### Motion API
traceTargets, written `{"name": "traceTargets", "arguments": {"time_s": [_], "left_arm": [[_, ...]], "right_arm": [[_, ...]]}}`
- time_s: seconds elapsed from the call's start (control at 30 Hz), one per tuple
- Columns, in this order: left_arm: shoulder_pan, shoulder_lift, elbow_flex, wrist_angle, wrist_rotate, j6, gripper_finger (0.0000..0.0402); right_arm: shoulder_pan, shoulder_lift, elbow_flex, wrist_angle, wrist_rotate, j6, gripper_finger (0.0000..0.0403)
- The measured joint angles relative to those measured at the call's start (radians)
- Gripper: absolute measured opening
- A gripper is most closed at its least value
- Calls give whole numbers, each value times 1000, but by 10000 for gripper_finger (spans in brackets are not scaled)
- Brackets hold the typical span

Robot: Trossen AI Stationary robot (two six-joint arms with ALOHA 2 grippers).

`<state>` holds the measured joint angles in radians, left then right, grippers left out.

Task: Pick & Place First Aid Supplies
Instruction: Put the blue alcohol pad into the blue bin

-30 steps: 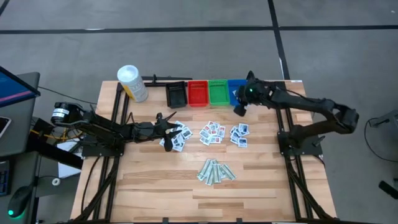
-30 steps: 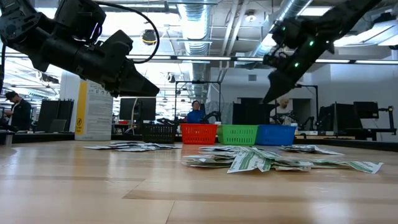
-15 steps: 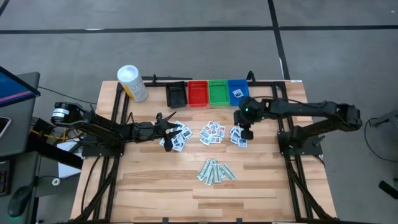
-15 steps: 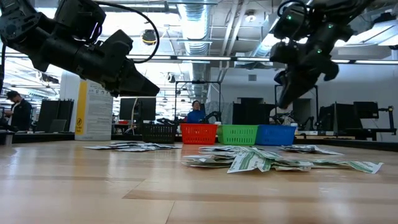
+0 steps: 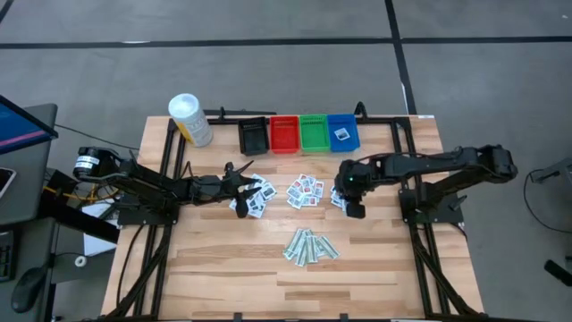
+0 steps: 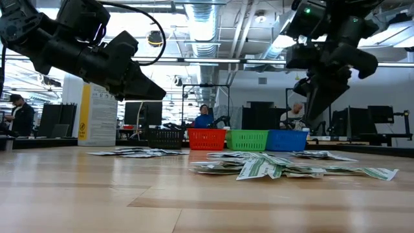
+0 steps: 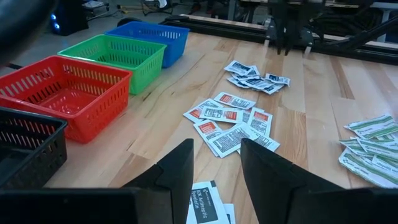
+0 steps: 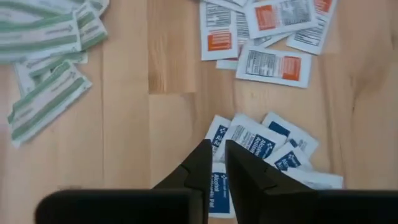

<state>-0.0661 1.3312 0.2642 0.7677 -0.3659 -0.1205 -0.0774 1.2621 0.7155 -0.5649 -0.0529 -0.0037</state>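
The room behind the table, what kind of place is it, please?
Probably a robotics lab or workshop: exposed ceiling ducts, dark equipment racks and a seated person at a workstation.

This is a big robot lab or workshop, not a home. The wooden table (image 5: 223, 259) stands on a plain gray floor (image 5: 268, 72), and two dark robot arms are fixed to black metal frames at its sides. Beyond the table, the low view shows a high ceiling with shiny pipes (image 6: 207, 26) and long lights. More black frames and machines stand back there. A person in blue (image 6: 204, 117) sits far behind the table, and another person (image 6: 18, 115) stands far off to one side of it.
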Motion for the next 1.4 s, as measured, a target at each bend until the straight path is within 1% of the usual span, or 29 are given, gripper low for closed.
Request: {"name": "traceTargets", "arguments": {"time_s": [0.13,0.33,0.4,0.57,0.73,0.9,0.97,1.13,1.23,1.4], "left_arm": [[0,0,0,0,1,-19,134],[0,0,0,0,0,-19,134],[0,0,0,0,0,-19,134],[0,0,0,0,1,-19,134],[0,0,0,0,1,-27,134],[0,0,0,0,1,-27,134],[0,0,0,0,1,-27,134],[0,0,0,0,1,-27,134],[0,0,0,0,1,-27,134],[0,0,0,0,1,-27,134]], "right_arm": [[16,1,0,-12,119,79,66],[7,2,0,-23,300,109,104],[-16,2,0,-47,325,156,112],[-105,3,-57,-68,311,222,125],[-200,3,-133,-7,239,242,140],[-280,3,-157,30,230,267,160],[-301,3,-157,41,218,265,166],[-343,3,-157,63,101,244,172],[-363,3,-157,58,80,242,171],[-396,3,-157,46,75,240,169]]}}
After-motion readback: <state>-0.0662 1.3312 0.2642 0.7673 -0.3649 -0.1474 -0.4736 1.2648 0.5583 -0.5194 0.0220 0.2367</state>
